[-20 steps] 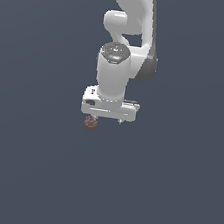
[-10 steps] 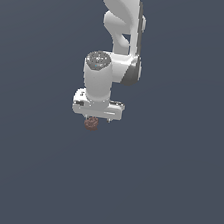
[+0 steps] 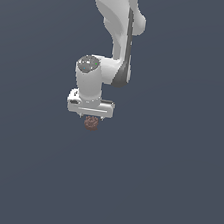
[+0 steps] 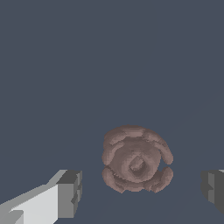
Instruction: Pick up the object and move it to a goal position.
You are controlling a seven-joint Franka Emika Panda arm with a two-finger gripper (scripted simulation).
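The object (image 3: pixel 91 123) is a small reddish-brown bumpy lump that shows just under the white gripper (image 3: pixel 91 118) in the exterior view. In the wrist view the object (image 4: pixel 136 159) lies between the two grey fingertips (image 4: pixel 70 192), with a clear gap on each side. The gripper (image 4: pixel 141 190) is open and straddles the object without touching it. In the exterior view the hand hides most of the fingers.
A plain dark grey surface (image 3: pixel 173 193) fills both views. The white arm (image 3: pixel 118 29) rises from the hand to the exterior view's top edge. Nothing else shows.
The hand has shifted toward the exterior view's left until it stands over the object. The object has stayed in place.
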